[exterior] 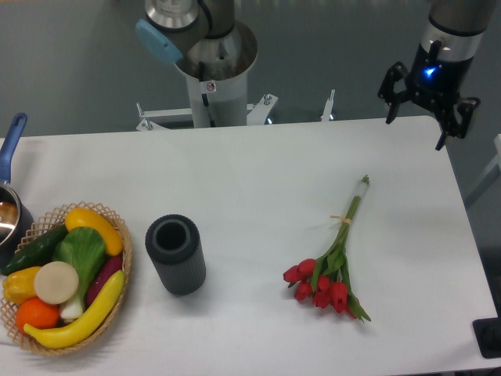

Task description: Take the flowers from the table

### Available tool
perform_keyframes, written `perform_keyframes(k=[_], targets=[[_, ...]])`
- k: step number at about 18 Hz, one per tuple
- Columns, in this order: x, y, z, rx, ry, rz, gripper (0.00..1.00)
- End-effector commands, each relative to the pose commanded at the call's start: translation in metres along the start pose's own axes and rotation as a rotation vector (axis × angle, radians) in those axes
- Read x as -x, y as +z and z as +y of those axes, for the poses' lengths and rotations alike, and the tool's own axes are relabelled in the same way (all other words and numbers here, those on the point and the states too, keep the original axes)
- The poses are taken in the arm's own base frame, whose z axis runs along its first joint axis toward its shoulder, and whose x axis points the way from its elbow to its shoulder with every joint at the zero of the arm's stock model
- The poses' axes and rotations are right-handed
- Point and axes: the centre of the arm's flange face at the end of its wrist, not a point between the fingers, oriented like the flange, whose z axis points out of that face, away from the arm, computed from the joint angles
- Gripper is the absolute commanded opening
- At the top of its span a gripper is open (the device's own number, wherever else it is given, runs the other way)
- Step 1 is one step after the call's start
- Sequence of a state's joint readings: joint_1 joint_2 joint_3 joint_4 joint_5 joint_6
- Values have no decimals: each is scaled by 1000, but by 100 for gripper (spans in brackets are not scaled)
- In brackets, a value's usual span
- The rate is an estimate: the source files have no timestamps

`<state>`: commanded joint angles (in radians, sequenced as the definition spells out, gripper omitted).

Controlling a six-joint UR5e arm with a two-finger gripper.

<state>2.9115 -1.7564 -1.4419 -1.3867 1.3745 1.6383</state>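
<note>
The flowers (333, 262), a small bunch of red tulips with long thin green stems tied with a pale band, lie on the white table (258, 172) at the right, blooms toward the front edge and stems pointing to the back right. My gripper (416, 117) hangs above the table's far right corner, well behind the flowers. Its fingers are spread apart and hold nothing.
A dark grey ribbed cylinder (176, 253) stands upright left of the flowers. A wicker basket (64, 280) of toy fruit and vegetables sits at the front left. A pot with a blue handle (11, 188) is at the left edge. The robot base (211, 55) stands behind the table.
</note>
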Motion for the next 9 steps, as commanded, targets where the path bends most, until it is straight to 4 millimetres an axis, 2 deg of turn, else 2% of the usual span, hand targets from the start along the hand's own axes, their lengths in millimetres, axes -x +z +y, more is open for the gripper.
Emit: perform_keyframes(k=[5,8,9], targets=[[-2,4,-7,-5,-6,2,100],[-3,15,-9,-16,-107,-1,100],[-5,25,-8,-21,-130,-5,100]])
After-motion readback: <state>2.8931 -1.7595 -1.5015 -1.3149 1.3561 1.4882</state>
